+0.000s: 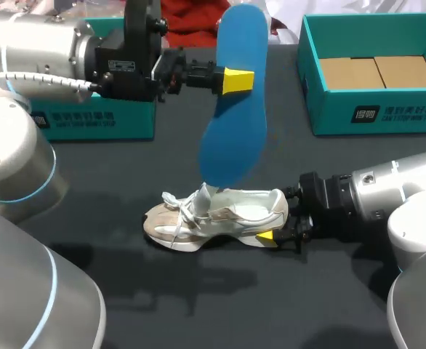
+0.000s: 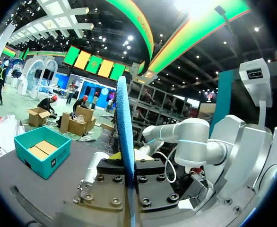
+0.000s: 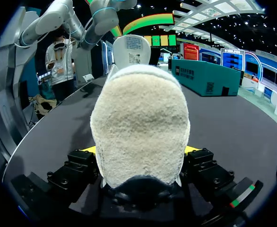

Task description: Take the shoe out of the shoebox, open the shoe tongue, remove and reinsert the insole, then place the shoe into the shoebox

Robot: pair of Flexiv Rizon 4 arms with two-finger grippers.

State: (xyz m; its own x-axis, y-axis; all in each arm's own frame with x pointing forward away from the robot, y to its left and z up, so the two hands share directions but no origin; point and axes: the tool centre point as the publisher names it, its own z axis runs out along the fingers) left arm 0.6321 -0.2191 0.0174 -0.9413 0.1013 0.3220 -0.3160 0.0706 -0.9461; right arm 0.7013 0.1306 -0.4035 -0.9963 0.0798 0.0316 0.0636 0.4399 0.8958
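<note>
The shoe [image 1: 216, 214] is out of the shoebox [image 1: 373, 120] and sits upright on the dark table [image 1: 198, 305], a little below the middle of the head view, toe and laces toward the left. The right gripper [image 1: 271, 236] comes in from the right and clamps the heel from both sides; the right wrist view shows a yellow tip on each side of the fuzzy heel.

The left gripper [image 1: 236, 80], at the upper middle, pinches the blue insole [image 1: 235, 102] near its middle. The insole hangs almost upright, its lower tip in the air well above the shoe.

So the first steps look done: shoe out, mouth open. The insole step is under way, though these pictures alone do not say whether it is on its way out or back in. What is left, at the least, is seating the insole flat and returning the shoe to the open teal shoebox at the upper right, which has only brown cardboard on its floor.

As for writing, there is white print on the front of the shoebox and on a second teal box [image 1: 97, 120] at the left.
</note>
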